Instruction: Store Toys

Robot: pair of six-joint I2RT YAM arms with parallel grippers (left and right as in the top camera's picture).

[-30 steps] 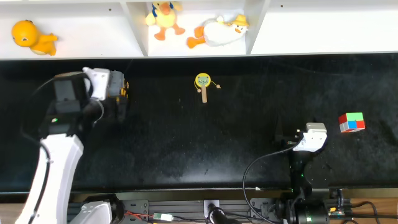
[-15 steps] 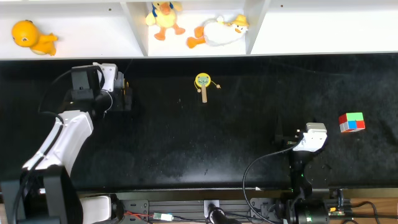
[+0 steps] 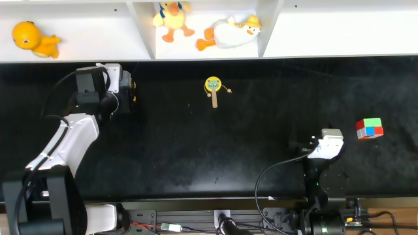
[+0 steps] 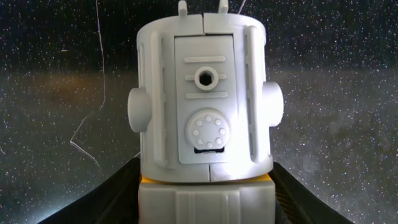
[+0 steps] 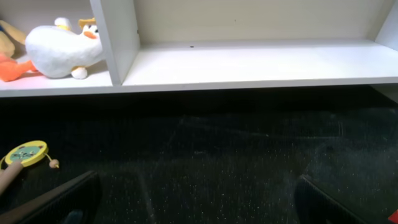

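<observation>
Top view first: the left gripper (image 3: pixel 126 98) sits in the upper left of the frame, close to the front of the white shelf (image 3: pixel 326 39); the right gripper (image 3: pixel 324 145) is down in the lower right over the black table (image 3: pixel 196 156); an orange duck (image 3: pixel 32 38) is in the shelf's left compartment, a yellow duck plush (image 3: pixel 172 16) and a white goose plush (image 3: pixel 228 31) share the middle one; a little rattle drum (image 3: pixel 213 87) lies on the table near the top centre, and a colour cube (image 3: pixel 369 128) sits at the right edge, well apart from everything. Left wrist view: a white robot toy (image 4: pixel 202 106) stands upright dead centre, and the dark fingers (image 4: pixel 118 193) are clamped on its lower body from both sides; can't tell if it touches the table. Right wrist view: fingers (image 5: pixel 62 199) spread wide at the bottom corners, nothing between them; goose plush upper left, rattle drum at the lower left.
</observation>
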